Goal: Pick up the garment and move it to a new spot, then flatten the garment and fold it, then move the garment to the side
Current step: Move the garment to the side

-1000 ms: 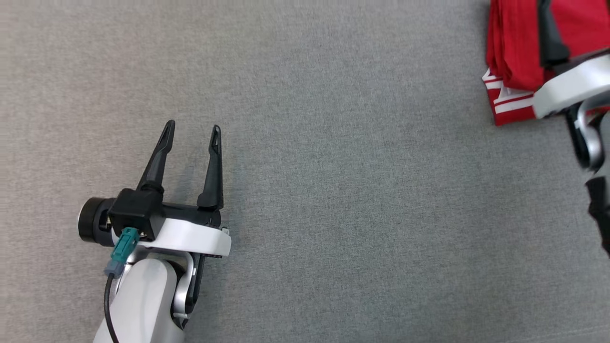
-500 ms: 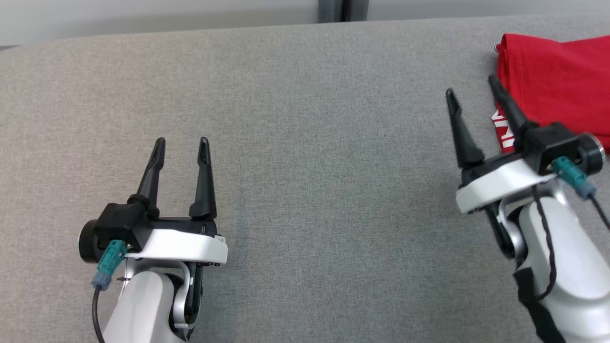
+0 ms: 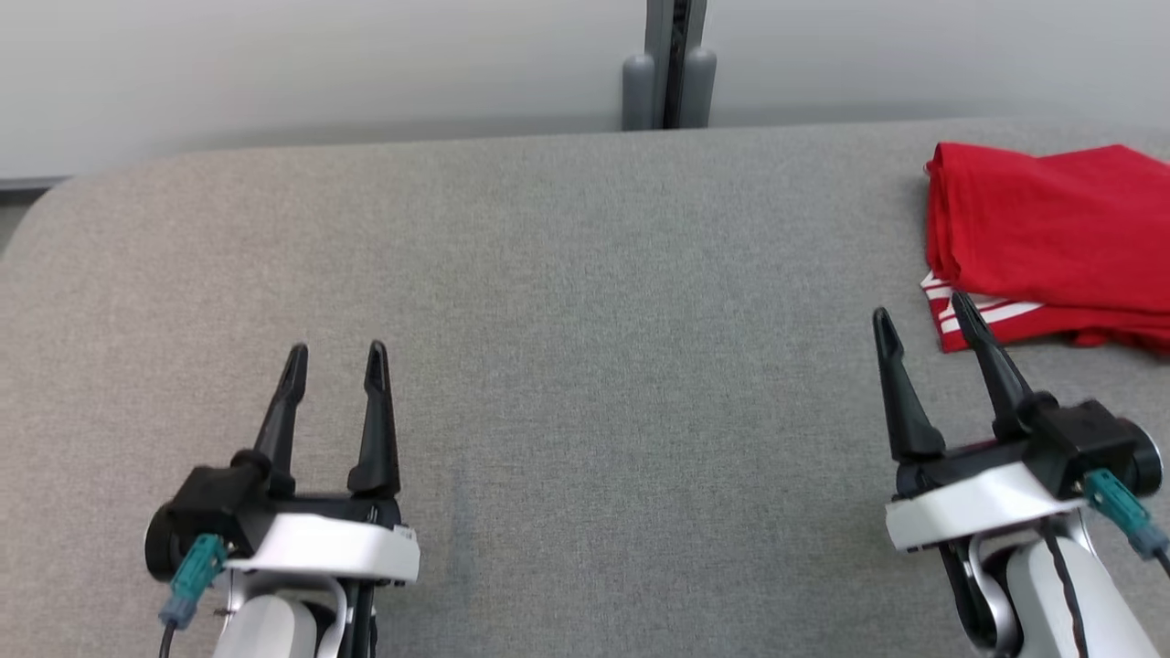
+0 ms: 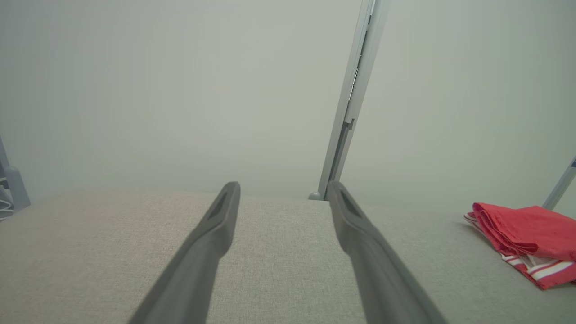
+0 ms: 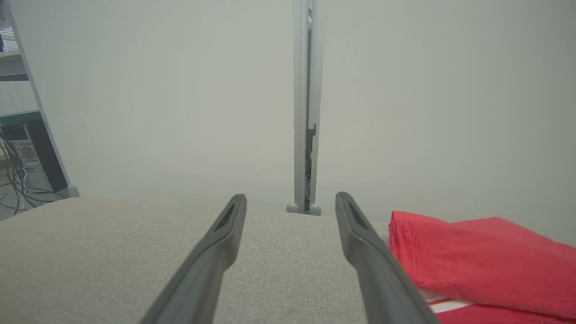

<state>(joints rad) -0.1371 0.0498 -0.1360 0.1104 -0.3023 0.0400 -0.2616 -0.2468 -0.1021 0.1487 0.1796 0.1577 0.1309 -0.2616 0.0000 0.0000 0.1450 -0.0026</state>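
Near the table's (image 3: 585, 320) far right edge, head view, the folded garment (image 3: 1051, 228) is lying freed; the right hand (image 3: 919, 308) is drawing back, gaping empty like the left hand (image 3: 336, 352); left wrist view, garment lying alone; right wrist view, lying just beside that hand; task seemingly finishing.

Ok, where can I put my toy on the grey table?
The widest bare patch of the grey fabric-covered table lies in the middle, between the left end effector and the right end effector. The far left corner is bare too. Only the far right is crowded, by the folded red garment with white stripes.
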